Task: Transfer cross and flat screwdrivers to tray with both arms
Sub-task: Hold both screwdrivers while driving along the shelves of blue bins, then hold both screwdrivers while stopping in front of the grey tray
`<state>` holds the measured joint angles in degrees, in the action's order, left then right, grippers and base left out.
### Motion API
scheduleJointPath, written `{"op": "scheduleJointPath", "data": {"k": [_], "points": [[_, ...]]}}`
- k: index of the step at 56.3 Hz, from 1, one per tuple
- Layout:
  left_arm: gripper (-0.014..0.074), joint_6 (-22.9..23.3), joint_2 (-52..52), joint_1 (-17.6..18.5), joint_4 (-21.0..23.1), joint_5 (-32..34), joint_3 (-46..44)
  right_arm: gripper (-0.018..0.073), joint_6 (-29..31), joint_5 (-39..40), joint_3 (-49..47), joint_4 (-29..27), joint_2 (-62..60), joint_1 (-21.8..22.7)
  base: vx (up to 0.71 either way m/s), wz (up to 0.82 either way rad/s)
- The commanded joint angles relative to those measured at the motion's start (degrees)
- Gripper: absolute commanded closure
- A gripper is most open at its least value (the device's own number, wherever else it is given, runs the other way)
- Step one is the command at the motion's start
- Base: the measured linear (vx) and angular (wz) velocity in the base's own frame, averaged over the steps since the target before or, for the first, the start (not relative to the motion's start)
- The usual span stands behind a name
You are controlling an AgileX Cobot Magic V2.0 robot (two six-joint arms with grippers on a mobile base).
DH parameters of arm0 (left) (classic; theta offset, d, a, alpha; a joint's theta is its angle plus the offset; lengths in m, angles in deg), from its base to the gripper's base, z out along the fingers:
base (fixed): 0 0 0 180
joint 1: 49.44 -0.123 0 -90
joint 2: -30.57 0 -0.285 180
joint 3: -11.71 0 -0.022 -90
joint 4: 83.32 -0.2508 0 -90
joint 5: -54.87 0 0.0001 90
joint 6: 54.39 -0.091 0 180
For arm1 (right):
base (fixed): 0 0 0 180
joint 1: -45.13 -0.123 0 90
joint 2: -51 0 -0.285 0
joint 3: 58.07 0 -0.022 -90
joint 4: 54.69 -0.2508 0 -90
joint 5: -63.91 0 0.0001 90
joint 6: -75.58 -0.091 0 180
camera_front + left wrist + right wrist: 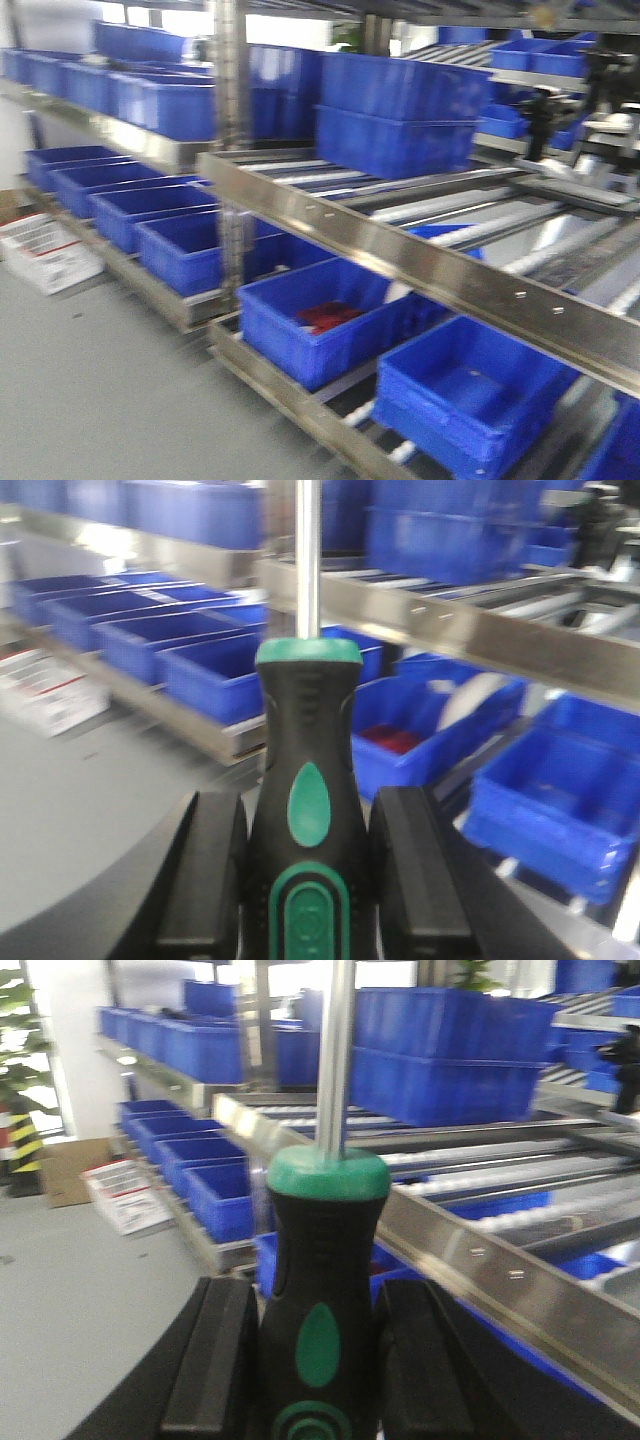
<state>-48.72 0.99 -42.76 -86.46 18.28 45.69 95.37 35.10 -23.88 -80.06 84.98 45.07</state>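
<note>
My left gripper [308,825] is shut on a screwdriver [306,780] with a black and green handle; its steel shaft [308,560] points up out of the frame, so the tip type cannot be told. My right gripper [318,1310] is shut on a second black and green screwdriver [322,1260], shaft [335,1050] also running out of the top. Both are held in the air in front of a rack. Neither gripper shows in the front view. No tray can be singled out among the blue bins.
A steel flow rack [420,255] with roller lanes fills the view, loaded with blue bins [395,120]. A lower bin [320,320] holds red items; another open bin [470,390] sits to its right. Grey floor [90,380] with papers [45,250] lies at left.
</note>
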Motion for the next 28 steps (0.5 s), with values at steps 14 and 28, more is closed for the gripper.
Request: {"op": "scheduleJointPath", "data": {"k": [14, 28], "points": [[0.0599, -0.05, -0.66, 0.23, 0.05, 5.45, -1.72, 0.0567, 0.16, 5.00, -1.59, -0.87, 0.56, 0.14, 0.40, -0.79], [0.0599, -0.05, -0.66, 0.23, 0.05, 5.45, -1.72, 0.0567, 0.16, 5.00, -1.59, -0.92, 0.56, 0.14, 0.34, -0.68]]}}
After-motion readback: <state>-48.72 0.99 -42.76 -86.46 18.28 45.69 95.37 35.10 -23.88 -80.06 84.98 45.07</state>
